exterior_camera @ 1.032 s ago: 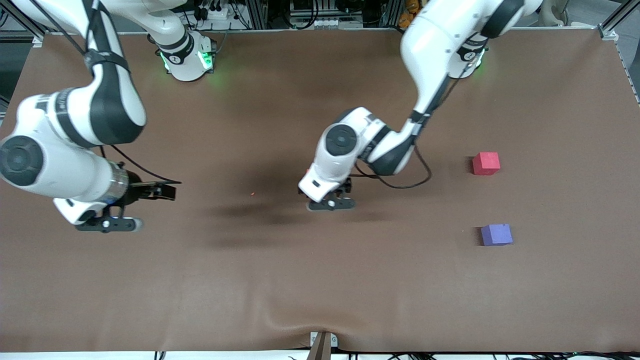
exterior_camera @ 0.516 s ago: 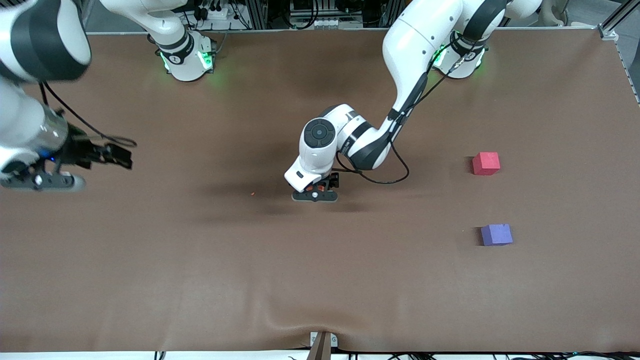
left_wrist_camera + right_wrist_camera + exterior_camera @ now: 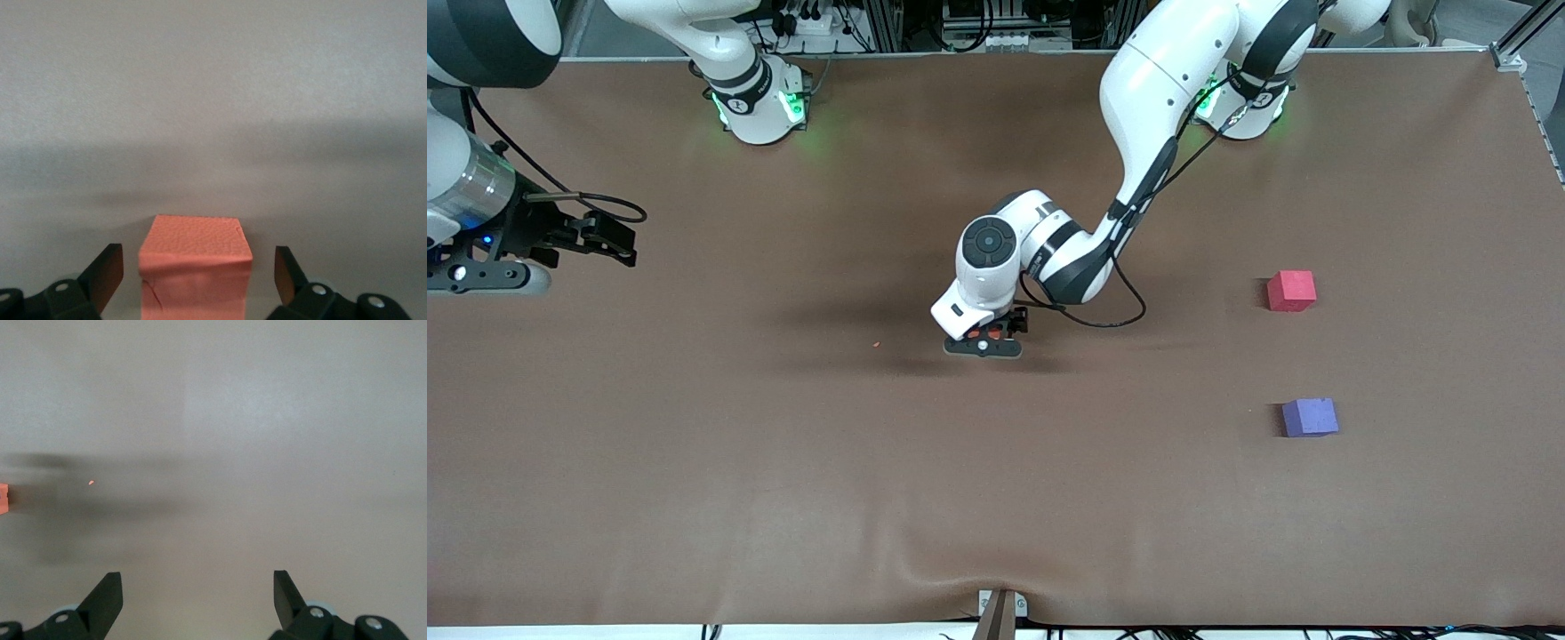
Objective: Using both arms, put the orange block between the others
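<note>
Between my left gripper's (image 3: 199, 275) fingers (image 3: 107, 272) sits the orange block (image 3: 195, 263), on the table (image 3: 871, 498) w/ clear gaps each side, so those jaws are spread wide and not yet touching it. From the front cam the block is mostly hidden under my left gripper (image 3: 983, 342) near mid-table; only slivers of orange show. Nearer the front cam and toward my left arm's end lies the blue-purple cube (image 3: 1310, 417); farther from the cam, in line w/ it, the red-pink cube (image 3: 1291, 291). The gap between those two is bare and is where the orange one belongs, so placing isn't done. A tiny orange crumb (image 3: 877, 343) lies on the table toward my right arm's end. My right gripper (image 3: 480, 276) hangs high over the table at that end, waiting; its fingers (image 3: 107, 597) are spread wide too, nothing between them, and its wrist cam catches the block (image 3: 3, 499) at frame edge. Risks, as I judge them: the block looks soft and creased, so a hard squeeze could crush it or shed more crumbs; if I close off-centre one pad may push it sideways and it could twist out. Later, setting down btw the two cubes, a wide-open release could knock a neighbour.
</note>
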Motion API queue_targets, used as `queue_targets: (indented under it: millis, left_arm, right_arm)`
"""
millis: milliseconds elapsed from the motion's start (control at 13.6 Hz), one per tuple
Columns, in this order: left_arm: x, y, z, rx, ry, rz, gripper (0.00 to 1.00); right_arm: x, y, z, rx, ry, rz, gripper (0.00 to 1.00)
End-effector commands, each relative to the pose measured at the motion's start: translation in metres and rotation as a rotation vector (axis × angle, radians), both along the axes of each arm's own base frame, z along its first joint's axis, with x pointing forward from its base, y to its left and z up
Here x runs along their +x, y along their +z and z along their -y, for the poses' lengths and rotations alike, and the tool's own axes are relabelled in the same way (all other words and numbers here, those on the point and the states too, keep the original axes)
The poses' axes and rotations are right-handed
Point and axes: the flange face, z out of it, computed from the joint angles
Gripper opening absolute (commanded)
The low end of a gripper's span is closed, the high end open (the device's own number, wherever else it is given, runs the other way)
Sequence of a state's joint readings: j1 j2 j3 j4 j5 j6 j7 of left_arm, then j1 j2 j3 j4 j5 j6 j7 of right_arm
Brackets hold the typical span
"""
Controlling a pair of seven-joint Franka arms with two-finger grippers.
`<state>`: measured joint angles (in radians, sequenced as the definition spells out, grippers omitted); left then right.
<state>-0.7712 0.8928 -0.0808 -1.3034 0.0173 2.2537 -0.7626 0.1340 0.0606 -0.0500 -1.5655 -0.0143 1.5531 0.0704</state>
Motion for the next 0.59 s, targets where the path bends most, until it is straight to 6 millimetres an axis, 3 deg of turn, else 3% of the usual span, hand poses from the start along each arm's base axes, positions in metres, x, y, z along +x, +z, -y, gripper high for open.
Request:
queue_targets:
  millis: [0, 147, 295, 369, 442, 516]
  left_arm:
    - [-0.009, 0.002, 0.007, 0.005, -0.028, -0.004, 0.90]
    - [-0.011, -0.003, 0.003, 0.026, -0.035, -0.020, 0.61]
    - [-0.013, -0.004, 0.001, 0.043, -0.034, -0.037, 0.20]
    - [-0.013, -0.005, 0.001, 0.043, -0.033, -0.039, 0.07]
    - [-0.010, -0.002, -0.001, 0.046, -0.028, -0.037, 0.00]
    - [-0.005, 0.007, -0.006, 0.056, -0.024, -0.037, 0.00]
  right_arm:
    - [-0.003, 0.003, 0.019, 0.083, -0.061, 0.006, 1.00]
    - [-0.005, 0.008, 0.026, 0.104, -0.079, 0.017, 1.00]
    - [-0.007, 0.008, 0.026, 0.101, -0.074, 0.008, 1.00]
    - [-0.008, 0.008, 0.026, 0.093, -0.068, 0.007, 1.00]
    - [-0.010, 0.009, 0.025, 0.091, -0.064, 0.010, 1.00]
    - [-0.011, 0.008, 0.024, 0.083, -0.059, 0.007, 1.00]
